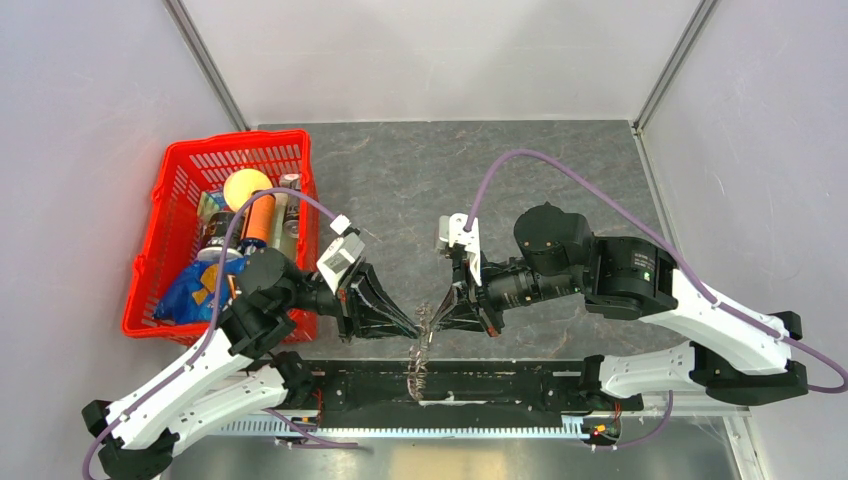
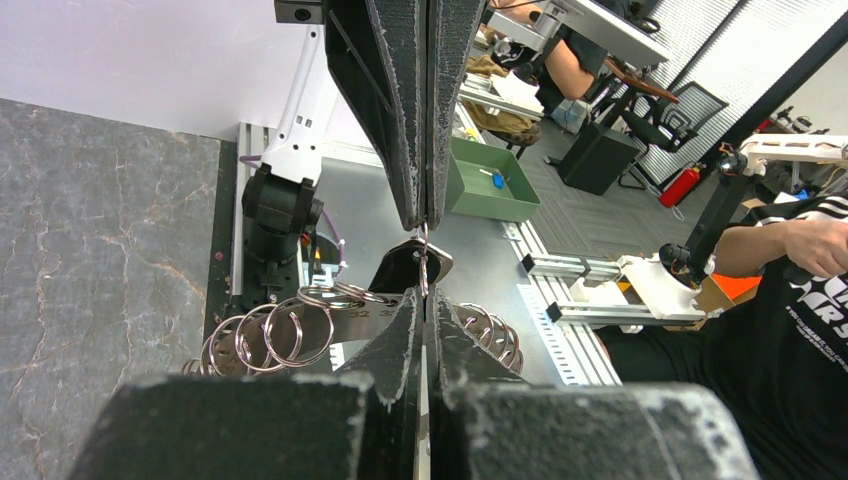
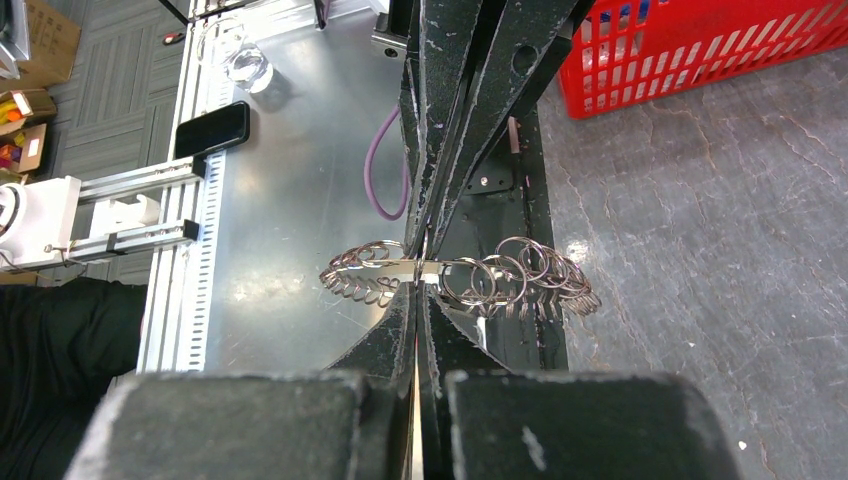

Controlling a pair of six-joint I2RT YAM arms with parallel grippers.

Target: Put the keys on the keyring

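Arms [image 1: 210,360] angle inward, tips meeting, jaws clamped on keyring [image 3: 500,275].

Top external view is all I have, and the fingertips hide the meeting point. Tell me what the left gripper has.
Observer: In the left wrist view, the left gripper is shut on the keyring, pinching a small wire loop on its flat strip.
Operator: Describe what hangs on that strip.
Observer: Small wire loops, bunched on both sides of the pinch.
Operator: Now report the right gripper.
Observer: The right gripper is shut too, with its tips right at the strip. A small dark piece sits between the two sets of tips. I cannot tell whether it is the key.
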